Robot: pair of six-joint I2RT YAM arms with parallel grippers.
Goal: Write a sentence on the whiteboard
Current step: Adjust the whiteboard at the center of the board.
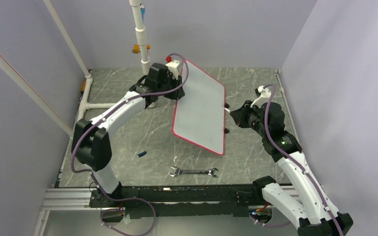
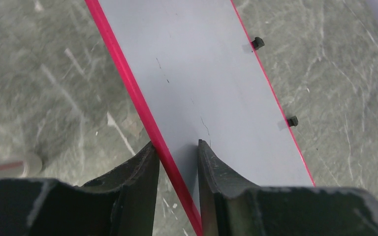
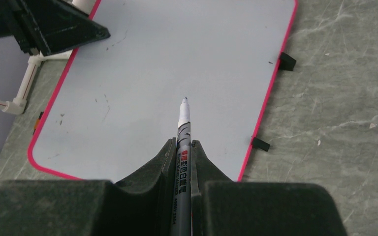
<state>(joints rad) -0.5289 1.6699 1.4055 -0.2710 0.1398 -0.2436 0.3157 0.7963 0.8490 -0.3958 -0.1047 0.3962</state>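
The whiteboard lies slanted in the middle of the table, white with a red-pink rim. Its face carries only faint specks; no sentence shows on it. My left gripper holds the board's left edge, near its middle. In the left wrist view its jaws straddle the rim, one finger outside the rim and one on the board face. My right gripper is shut on a grey marker. The uncapped tip points at the board's middle, well clear of it. This gripper hovers at the board's right edge.
A steel wrench lies near the front edge. A small blue cap rests on the table left of the board. A white pipe frame stands at the back and left. Black feet stick out from the board's right rim.
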